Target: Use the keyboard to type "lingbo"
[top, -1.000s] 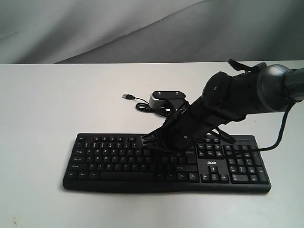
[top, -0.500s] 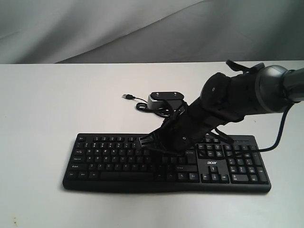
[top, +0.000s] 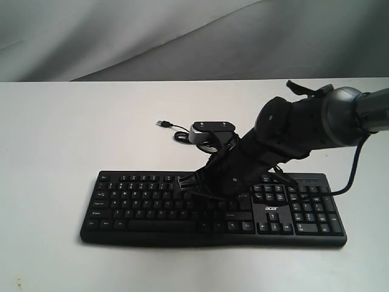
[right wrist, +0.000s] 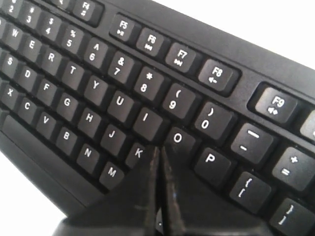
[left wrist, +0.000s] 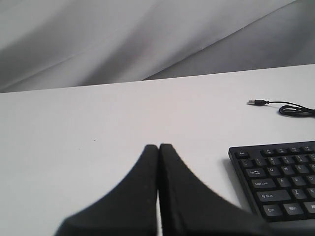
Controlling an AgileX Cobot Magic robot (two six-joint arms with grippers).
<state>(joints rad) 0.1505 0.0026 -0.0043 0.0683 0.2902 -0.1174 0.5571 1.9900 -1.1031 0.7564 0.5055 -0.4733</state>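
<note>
The black keyboard (top: 134,201) lies across the white table, its "acer" logo (top: 270,208) above the arrow keys. My right gripper (top: 183,181) reaches in from the right and is shut, its tips down at the letter keys in the middle. In the right wrist view the shut tips (right wrist: 160,148) sit between the K key (right wrist: 138,153) and the O key (right wrist: 178,138), hiding the key under them. My left gripper (left wrist: 158,146) is shut and empty over bare table, beside the keyboard's (left wrist: 280,177) Esc end. It does not show in the exterior view.
The keyboard's thin USB cable (top: 173,129) lies coiled behind it, plug (left wrist: 256,102) on the table. The right arm's cable (top: 358,170) hangs over the number pad. A grey cloth backdrop (top: 121,36) hangs behind the table.
The right wrist has dipped slightly and the arm shifted a little; the shut tips stay at the same spot on the keys. The keyboard has not moved.
</note>
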